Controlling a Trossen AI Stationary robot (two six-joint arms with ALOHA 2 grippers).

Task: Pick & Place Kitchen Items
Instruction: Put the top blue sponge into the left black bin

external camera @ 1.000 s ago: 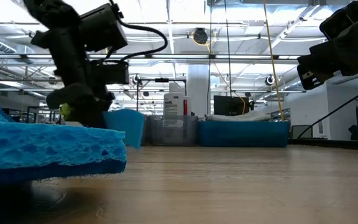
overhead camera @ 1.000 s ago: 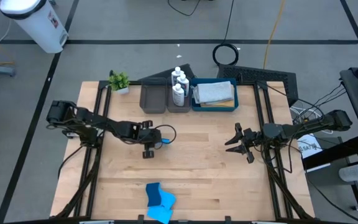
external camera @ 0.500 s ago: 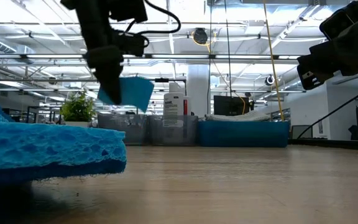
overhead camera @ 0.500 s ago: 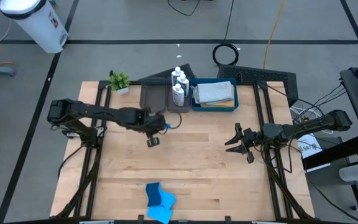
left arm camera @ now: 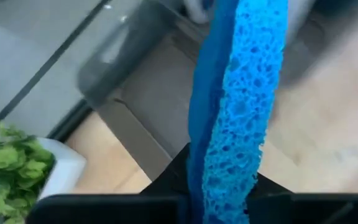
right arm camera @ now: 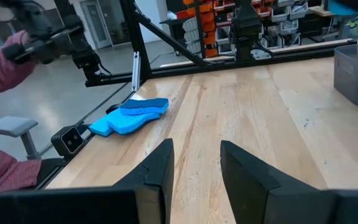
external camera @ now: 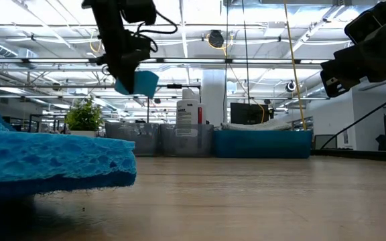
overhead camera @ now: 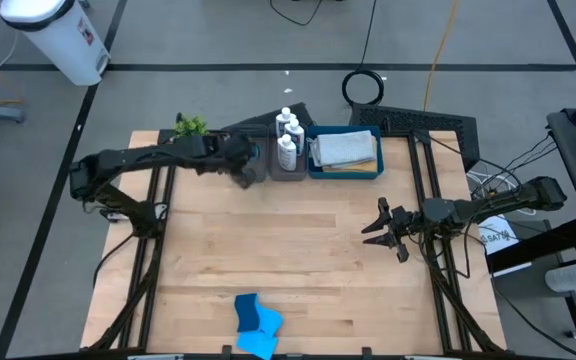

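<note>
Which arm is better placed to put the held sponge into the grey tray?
The left. Its claw already grips the blue sponge directly above the grey tray. The right claw is open over the table's right side, far from it.

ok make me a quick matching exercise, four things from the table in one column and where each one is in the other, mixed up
Things:
1. sponge
2. white bottles
3. folded grey cloth
4. sponge pile

Places:
A. in the blue tray
B. held by the left gripper over the grey tray
C. on the table's near edge
D. in the narrow grey tray beside the blue tray

Pairs: 1-B, 2-D, 3-A, 4-C
</note>
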